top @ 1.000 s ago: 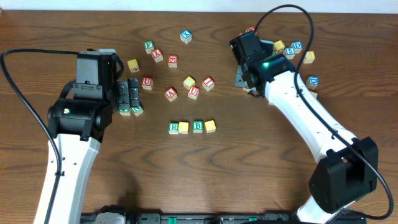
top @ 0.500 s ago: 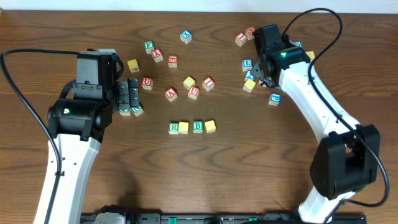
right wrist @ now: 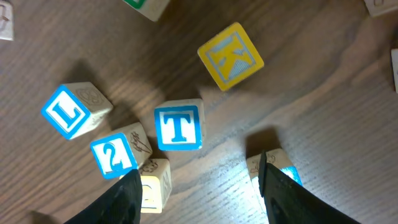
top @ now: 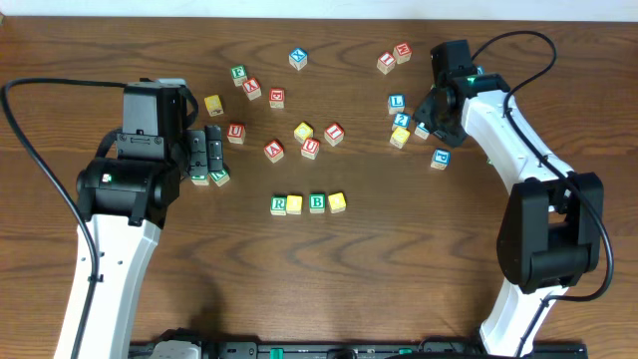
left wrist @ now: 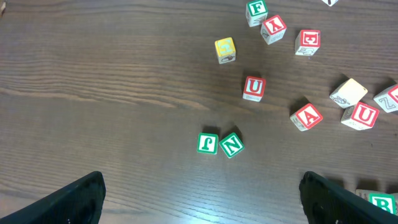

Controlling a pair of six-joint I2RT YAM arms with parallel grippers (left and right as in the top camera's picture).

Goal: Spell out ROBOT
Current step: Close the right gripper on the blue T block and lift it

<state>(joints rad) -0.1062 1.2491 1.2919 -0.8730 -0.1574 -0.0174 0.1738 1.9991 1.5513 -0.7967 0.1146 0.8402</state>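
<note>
My table (top: 120, 40) shows dark brown wood with fine grain. In the lower middle of the overhead frame, the R cube (top: 279, 204) and B cube (top: 317, 202) carry green letters in green frames on white. The left yellow cube (top: 294, 204) and right yellow cube (top: 337, 202) show yellow tops.

At the centre of my right wrist view, the T cube (right wrist: 179, 124) has a blue letter and frame on white. The L cube (right wrist: 68, 111) and 2 cube (right wrist: 115, 155) share that blue, and the K cube (right wrist: 230, 56) is yellow with a pale letter.

In my left wrist view, the U cube (left wrist: 254, 87) is red on white.

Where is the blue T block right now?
In the right wrist view the blue T block lies on the table just ahead of the right gripper, with the blue 2 block close beside it.
</note>
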